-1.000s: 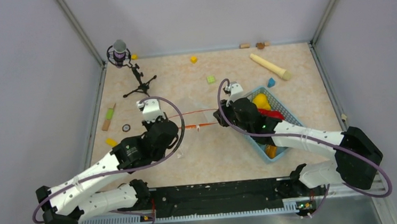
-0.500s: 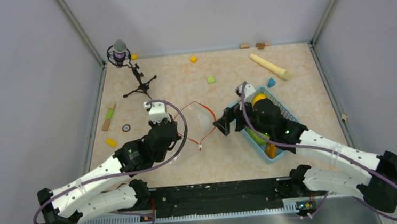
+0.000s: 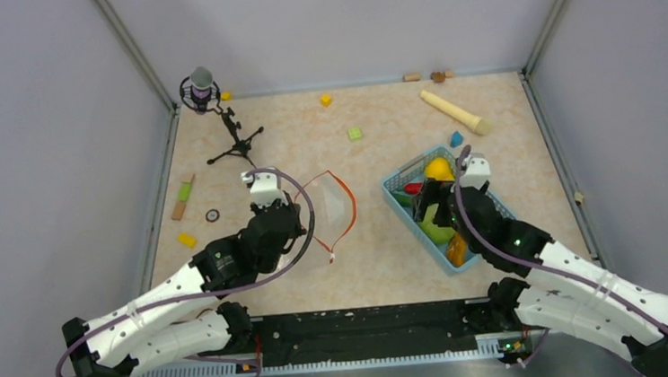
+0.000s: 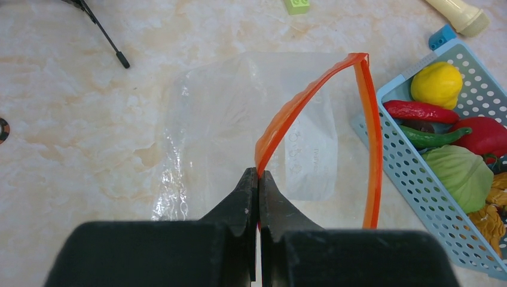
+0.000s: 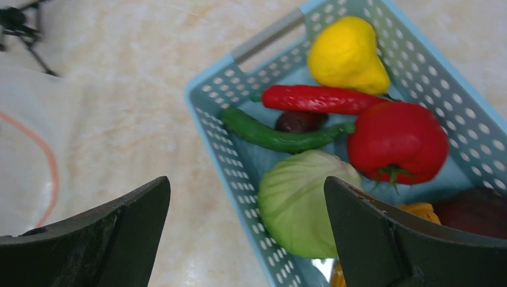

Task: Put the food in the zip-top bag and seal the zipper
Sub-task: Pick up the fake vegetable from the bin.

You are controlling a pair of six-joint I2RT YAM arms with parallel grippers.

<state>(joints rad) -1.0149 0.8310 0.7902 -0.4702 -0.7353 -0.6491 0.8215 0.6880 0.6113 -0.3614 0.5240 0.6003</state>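
— Where is the zip-top bag (image 4: 239,119), seen from the left end effector (image 4: 258,176)?

— It hangs above the tabletop (image 4: 78,131), just ahead of the fingertips. The left end effector is closed and pinches the zipper (image 4: 299,101). The orange-red strip rises from between the fingertips, bends ahead, and comes back down on the right side as an open loop.

— And the right end effector (image 5: 245,191)?

— Its jaws stand wide apart and hold nothing. It hangs over the light-blue basket (image 5: 215,137). The food is all in the basket, below and ahead of it: a lemon (image 5: 345,55) farthest ahead, then a red chili (image 5: 317,98), a green chili (image 5: 275,136), a tomato (image 5: 397,140) to the right and a pale green cabbage (image 5: 299,203) nearest.

— What stands in the way?

— The perforated basket wall, to the left of the right end effector, stands between the food and the bag. Ahead of the left end effector, beyond the bag, is a green cube (image 4: 297,6). A tripod leg (image 4: 101,33) is ahead to the left. A wooden stick (image 4: 460,13) and a blue piece (image 4: 442,37) are ahead to the right, beyond the basket.
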